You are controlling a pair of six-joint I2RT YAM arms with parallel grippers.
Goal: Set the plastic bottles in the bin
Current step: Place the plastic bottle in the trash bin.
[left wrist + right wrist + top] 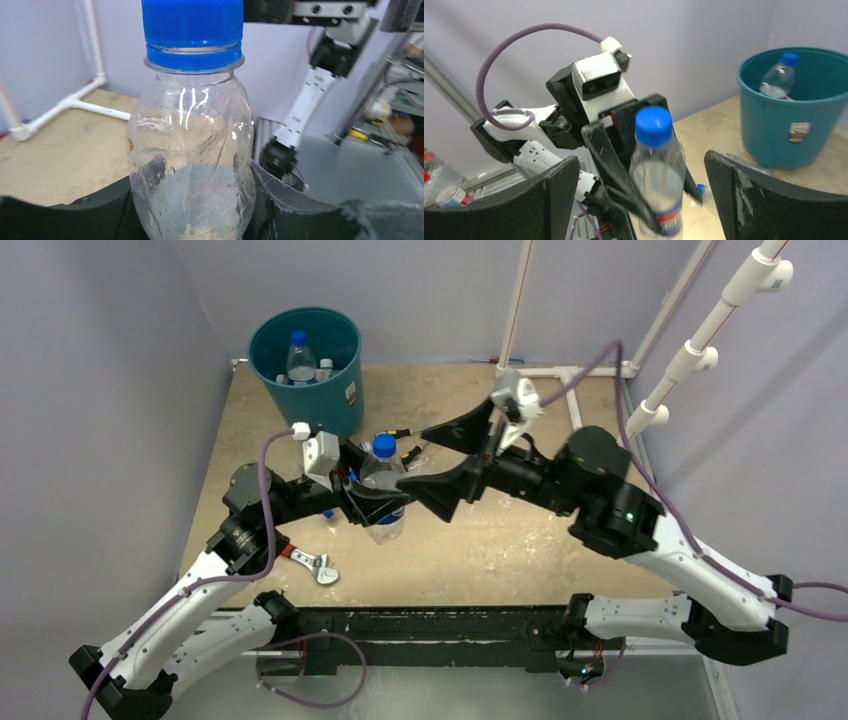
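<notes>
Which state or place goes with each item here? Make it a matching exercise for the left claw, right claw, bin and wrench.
Column 1
1. left claw
2. right claw
3. bin
4. wrench

Column 2
A. lying on the table, near its front edge
B. open wide, fingers clear of the bottle
C. shut on the blue-capped bottle
D. at the table's far left corner, with bottles inside

Pairs: 1-C, 2-B, 3-D, 4-A
</notes>
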